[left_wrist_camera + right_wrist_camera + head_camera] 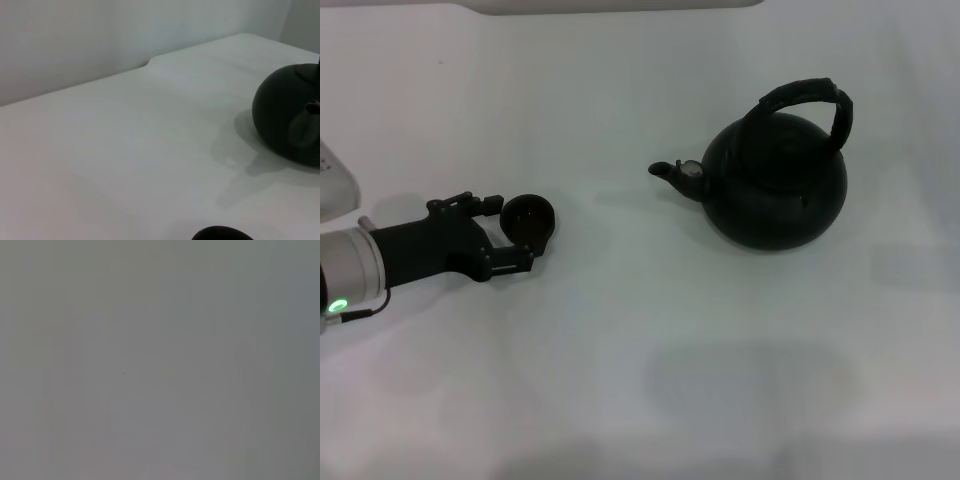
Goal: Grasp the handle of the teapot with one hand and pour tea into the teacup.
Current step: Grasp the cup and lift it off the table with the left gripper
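Left end effector [513,233] around teacup [528,220]; teapot [775,180] well apart

The right wrist view shows only a plain, even grey surface [160,360] filling the whole frame. No fingers, object or edge appears, so nothing can be placed against the jaws.

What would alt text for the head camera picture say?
A black left gripper sits around a small black teacup on a white table. To the right stands a round black teapot, untouched, its spout toward the cup.
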`<state>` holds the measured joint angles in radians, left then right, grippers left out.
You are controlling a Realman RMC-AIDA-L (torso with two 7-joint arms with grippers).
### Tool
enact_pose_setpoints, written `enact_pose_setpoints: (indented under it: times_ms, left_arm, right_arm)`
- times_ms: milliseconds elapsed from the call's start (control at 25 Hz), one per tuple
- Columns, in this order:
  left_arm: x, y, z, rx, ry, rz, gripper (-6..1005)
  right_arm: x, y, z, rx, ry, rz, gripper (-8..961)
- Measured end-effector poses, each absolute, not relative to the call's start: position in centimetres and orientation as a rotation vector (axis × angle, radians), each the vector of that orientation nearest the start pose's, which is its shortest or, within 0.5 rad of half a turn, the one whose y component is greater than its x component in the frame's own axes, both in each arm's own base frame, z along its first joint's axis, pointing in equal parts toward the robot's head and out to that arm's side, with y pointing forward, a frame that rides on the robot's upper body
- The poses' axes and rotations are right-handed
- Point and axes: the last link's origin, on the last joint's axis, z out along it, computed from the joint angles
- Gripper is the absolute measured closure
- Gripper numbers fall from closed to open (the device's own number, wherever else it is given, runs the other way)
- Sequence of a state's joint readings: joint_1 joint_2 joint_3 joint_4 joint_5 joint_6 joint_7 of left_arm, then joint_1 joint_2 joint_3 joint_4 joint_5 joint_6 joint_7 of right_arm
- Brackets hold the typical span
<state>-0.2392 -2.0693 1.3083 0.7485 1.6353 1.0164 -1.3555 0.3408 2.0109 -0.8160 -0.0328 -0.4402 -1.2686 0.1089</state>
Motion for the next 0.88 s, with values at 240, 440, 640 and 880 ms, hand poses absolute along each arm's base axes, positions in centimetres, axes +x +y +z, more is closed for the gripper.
enact_pose_setpoints:
  times_ms: [240,440,640,880]
  left_arm:
    - [-31.6,30.3,-4.5,-2.522,-0.706,-0.345,121]
    - [-31.2,30.7,-4.6,-2.534,-0.689,-0.346,122]
    - [-31.0,31.0,-5.0,-2.550,-0.692,-0.344,122]
    - [-31.1,31.1,-5.2,-2.547,-0.707,-0.340,123]
  right_arm:
    - [40.4,28.8,6.9,-1.352,0.460,0.466,95]
    - [40.4,28.9,6.9,-1.352,0.459,0.467,95]
    - [40.4,28.8,6.9,-1.351,0.461,0.466,95]
    - [40.4,28.8,6.9,-1.350,0.461,0.466,95]
